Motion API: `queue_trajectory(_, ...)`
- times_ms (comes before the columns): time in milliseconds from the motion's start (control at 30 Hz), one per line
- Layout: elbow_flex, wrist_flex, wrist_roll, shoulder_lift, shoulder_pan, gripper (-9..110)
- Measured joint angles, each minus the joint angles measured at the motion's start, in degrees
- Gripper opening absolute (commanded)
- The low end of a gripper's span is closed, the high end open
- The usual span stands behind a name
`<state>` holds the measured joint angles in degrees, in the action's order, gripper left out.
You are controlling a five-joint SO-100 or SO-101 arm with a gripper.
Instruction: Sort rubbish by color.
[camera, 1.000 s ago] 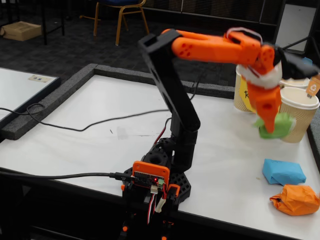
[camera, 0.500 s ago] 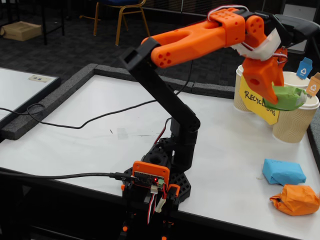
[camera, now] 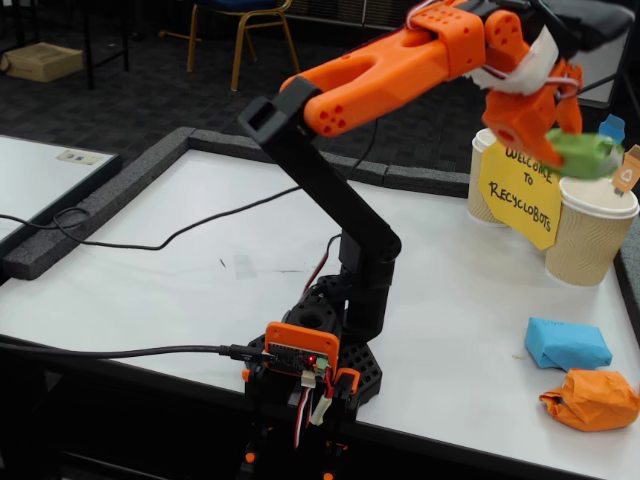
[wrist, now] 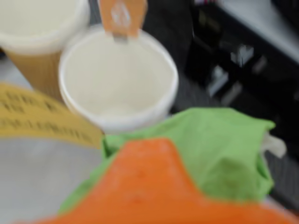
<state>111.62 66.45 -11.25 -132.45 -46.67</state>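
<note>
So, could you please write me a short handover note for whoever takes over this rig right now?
Gripper: shut on the green wad, held in the air above the cups, near the front cup with the orange tag. In the wrist view the green wad sits just beside that cup's open, empty-looking mouth.
Blue wad and orange wad: lying on the table at its right front corner, side by side.
Done: green wad picked up.
Left: release the green wad into its cup (I cannot tell which one matches), then sort blue and orange.
</note>
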Motion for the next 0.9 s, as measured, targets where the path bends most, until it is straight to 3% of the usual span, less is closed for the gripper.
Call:
queue_trajectory(267,-5.0,-3.8,-11.1,0.0,7.6,0)
queue_trajectory(667,-5.2,-7.8,-39.2,9.7,15.6,0)
queue_trajectory(900,-7.5,-18.5,-47.7,17.7,16.2,0)
